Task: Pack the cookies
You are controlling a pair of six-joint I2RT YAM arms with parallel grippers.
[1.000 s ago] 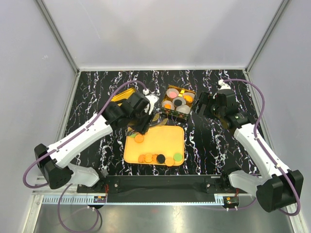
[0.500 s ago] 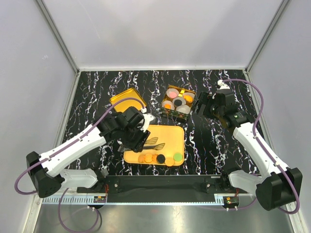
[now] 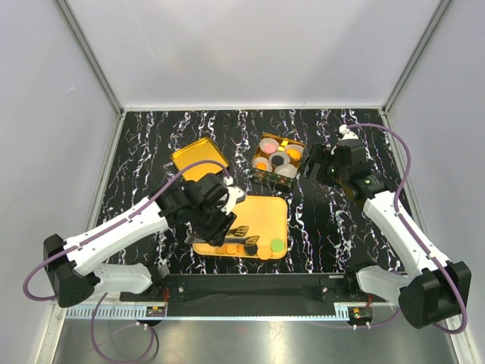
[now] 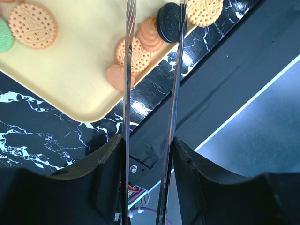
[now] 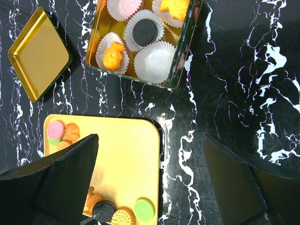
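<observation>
The yellow tray (image 3: 265,212) lies on the black marbled tabletop (image 3: 333,220). Most of the loose cookies (image 3: 231,248) sit in a row along the tray's near edge: several orange ones, a black cookie (image 4: 168,22) and, toward the near right corner, a green cookie (image 3: 278,245). The left gripper (image 3: 217,240) hangs low over that near edge with its two long, thin metal fingers (image 4: 125,93) parted. In the left wrist view they reach in across the tray's rim. One blade crosses an orange cookie (image 4: 133,51), and the other touches the edge of the black cookie, which sits tilted against a neighbouring orange one. The black cookie lies between the blades but does not span the gap, so it is not pinched. At the tray's far left corner a pink cookie (image 5: 56,129) rests beside another green one and an orange one. Just beyond the tray's far right corner stands an open tin (image 5: 185,51) lined with white paper cups (image 5: 157,61), some of them holding pink, black and orange cookies. A gold lid (image 5: 40,54) lies flat on the tabletop beyond the tray's far left corner. The right gripper (image 3: 311,164) hovers to the right of the tin, beyond the tray's far right corner, with its fingers spread wide.
</observation>
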